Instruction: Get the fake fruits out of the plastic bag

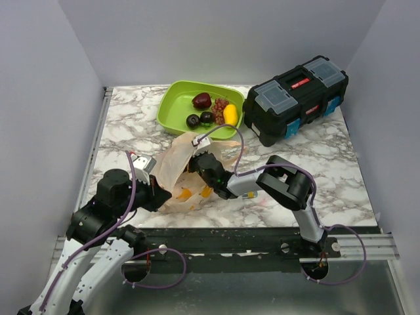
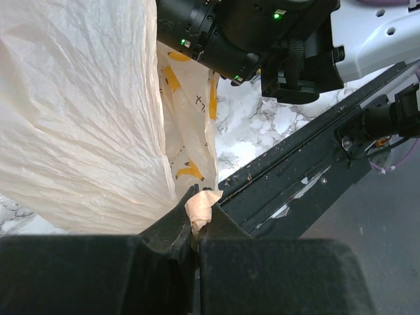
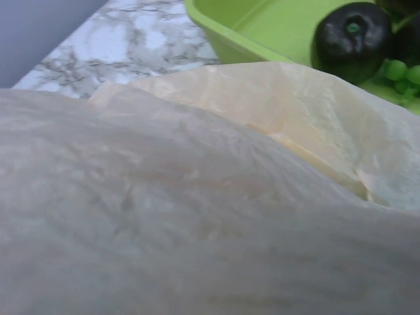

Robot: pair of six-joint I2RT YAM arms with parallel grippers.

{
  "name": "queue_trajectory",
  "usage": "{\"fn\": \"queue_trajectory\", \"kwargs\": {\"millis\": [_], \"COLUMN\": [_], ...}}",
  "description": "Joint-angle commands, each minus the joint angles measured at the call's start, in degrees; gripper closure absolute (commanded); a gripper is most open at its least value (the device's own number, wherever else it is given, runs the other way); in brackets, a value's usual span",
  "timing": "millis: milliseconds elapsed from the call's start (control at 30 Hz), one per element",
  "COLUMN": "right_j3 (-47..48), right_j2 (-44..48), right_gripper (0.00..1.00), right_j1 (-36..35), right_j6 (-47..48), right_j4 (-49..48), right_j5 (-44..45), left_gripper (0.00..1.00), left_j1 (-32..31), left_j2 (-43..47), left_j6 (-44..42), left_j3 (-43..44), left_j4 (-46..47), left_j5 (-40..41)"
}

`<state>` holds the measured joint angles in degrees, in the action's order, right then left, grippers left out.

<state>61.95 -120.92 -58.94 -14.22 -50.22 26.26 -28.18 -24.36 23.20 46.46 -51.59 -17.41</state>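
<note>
While the left gripper (image 2: 195, 224) pinches a fold of the bag (image 2: 79, 118) tightly shut, the right gripper (image 1: 199, 166) sits at its mouth, fingers hidden, spread impossible to tell.

The white-and-black left arm (image 1: 98, 216) leans forward, elbow bent, its left gripper (image 2: 197, 226) with 2 fingers pinched tight on a fold of the thin pale-orange plastic bag (image 2: 79, 118). The right arm (image 1: 289, 187) doubles back leftward; its black wrist (image 1: 211, 172) sits low inside the bag's mouth, hiding the right gripper.
</note>
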Motion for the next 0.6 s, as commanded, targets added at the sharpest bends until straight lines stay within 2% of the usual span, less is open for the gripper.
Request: {"fn": "queue_trajectory", "kwargs": {"millis": [0,133,300,567], "right_j3": [0.7,4.0,7.0,15.0], "right_j2": [0.3,-2.3,-5.5,-11.7], "right_gripper": [0.29,0.24,0.11,0.06], "right_j1": [-0.4,-0.4,-0.4,-0.4], "right_j6": [-2.8,-5.2,-4.6,-4.7], "right_j4": [-3.4,-2.4,-2.6,0.2], "right_j5": [-13.8,-17.3,-14.7,-12.3], "left_gripper": [1.0,1.0,1.0,1.0], "left_j1": [0.1,0.2,0.1,0.1], "left_j2": [-1.9,-3.7,-3.5,-2.6], "left_j6": [-0.3,-0.7,-0.8,-0.8], "left_j3": [-0.4,-0.4,-0.4,-0.4], "left_j4": [0.8,0.9,1.0,1.2], "left_j5": [-0.7,-1.9,-2.1,-2.3]}}
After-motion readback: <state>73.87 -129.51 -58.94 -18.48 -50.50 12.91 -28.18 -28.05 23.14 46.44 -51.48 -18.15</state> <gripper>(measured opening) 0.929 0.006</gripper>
